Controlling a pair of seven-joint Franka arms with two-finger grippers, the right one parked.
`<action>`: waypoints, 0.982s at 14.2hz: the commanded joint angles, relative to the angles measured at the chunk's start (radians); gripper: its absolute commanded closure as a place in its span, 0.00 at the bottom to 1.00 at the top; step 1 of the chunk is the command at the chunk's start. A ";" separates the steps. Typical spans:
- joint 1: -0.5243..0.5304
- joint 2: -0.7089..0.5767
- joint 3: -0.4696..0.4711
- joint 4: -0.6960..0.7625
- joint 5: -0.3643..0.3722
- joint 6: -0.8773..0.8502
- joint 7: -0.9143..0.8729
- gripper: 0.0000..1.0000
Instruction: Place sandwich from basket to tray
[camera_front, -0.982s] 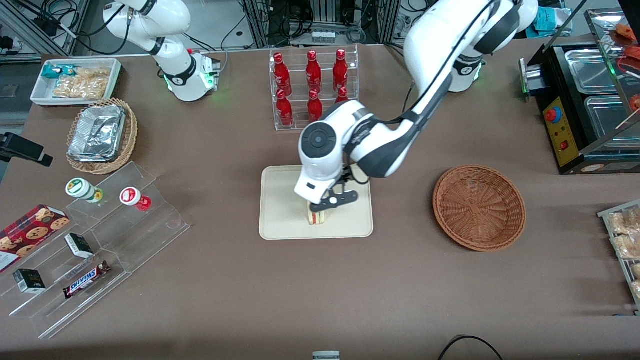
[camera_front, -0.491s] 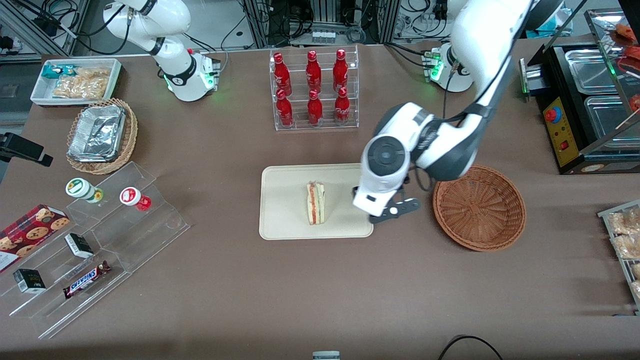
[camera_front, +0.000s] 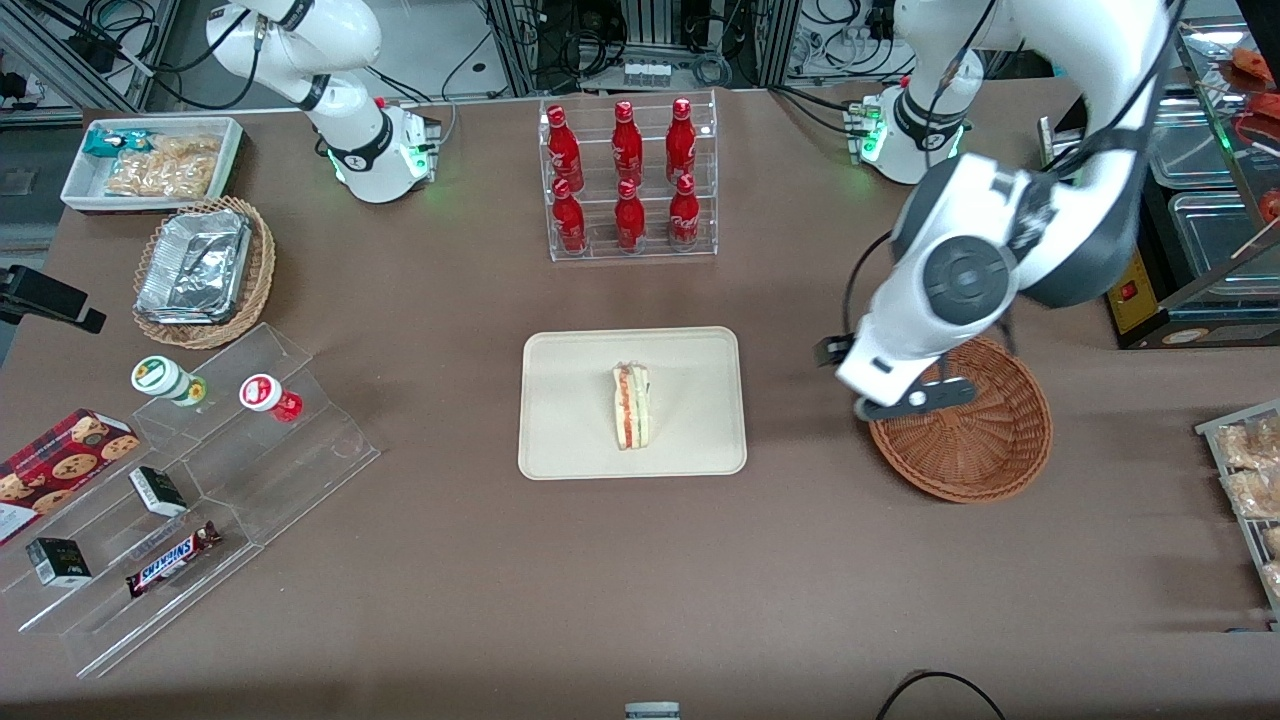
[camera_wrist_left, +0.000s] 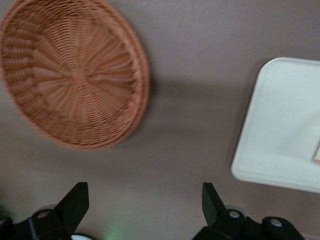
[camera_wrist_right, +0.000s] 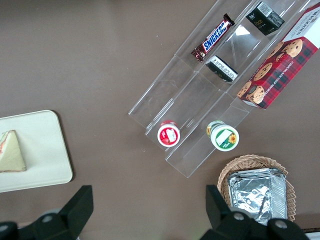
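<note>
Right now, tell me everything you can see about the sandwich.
The sandwich is a small triangular wedge of pale bread, with red and green filling layers showing along one edge. It rests on the cream tray, roughly in its middle, and touches nothing else. The basket toward the working arm's end of the table holds nothing. The gripper is open, well away from the sandwich, above the basket's rim.

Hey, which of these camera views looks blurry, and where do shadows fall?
Left wrist view: soft blur on the basket and tray, with a dark shadow beside the basket; the open gripper hangs above bare table. Front view: sharp, sandwich crisp on the tray.
</note>
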 joint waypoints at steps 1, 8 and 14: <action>0.069 -0.116 -0.003 -0.056 -0.059 -0.071 0.119 0.00; 0.126 -0.245 0.141 -0.017 -0.090 -0.159 0.467 0.00; 0.095 -0.249 0.227 0.069 -0.035 -0.151 0.480 0.00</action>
